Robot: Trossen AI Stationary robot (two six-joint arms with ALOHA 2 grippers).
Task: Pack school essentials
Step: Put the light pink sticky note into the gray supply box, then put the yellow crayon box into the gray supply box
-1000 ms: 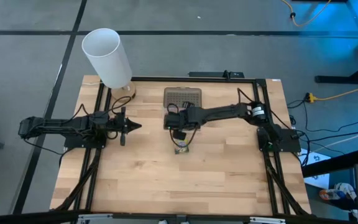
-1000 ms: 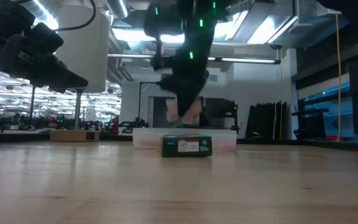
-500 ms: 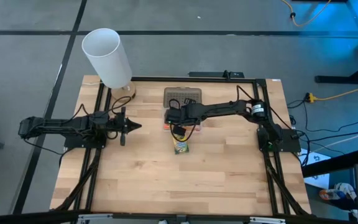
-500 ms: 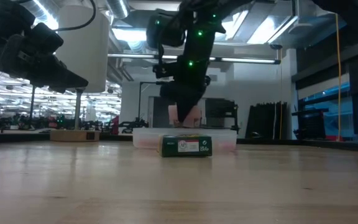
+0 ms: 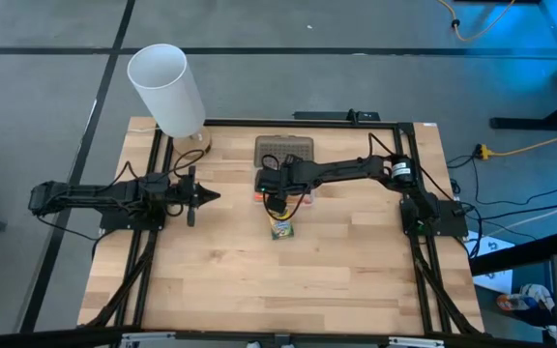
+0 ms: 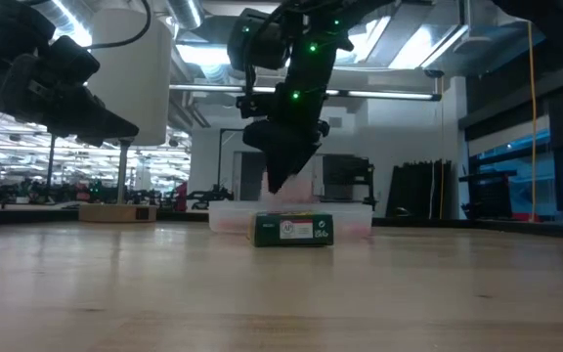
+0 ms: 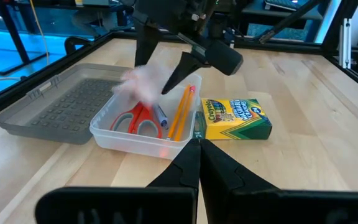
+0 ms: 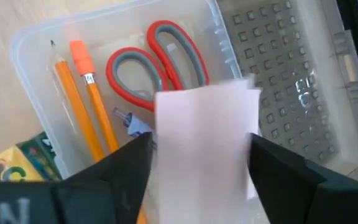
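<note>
Sticky-note pad (image 8: 207,134) is just released from the right gripper's (image 8: 197,163) opening fingers, dropping into the open case (image 8: 36,43). Scissors (image 8: 157,59), 2 pencils (image 8: 86,109) & a pen (image 8: 132,123) lie inside the case. Crayon box (image 5: 281,229) sits on the table (image 5: 356,280) just beside the case. Left gripper (image 5: 206,196) is closed, empty, well apart at the left.

You have just released the pale pink sticky-note pad (image 8: 207,134) from the right gripper's (image 8: 197,163) opening fingers, and it is dropping into the open clear case. Directly beneath the tool lie the red-handled scissors (image 8: 157,62), handles up against the case wall, with the blue pen (image 7: 160,116) beside them and two orange pencils (image 8: 86,106) alongside. The green-and-yellow crayon box (image 7: 234,118) lies flat just outside the case.
</note>
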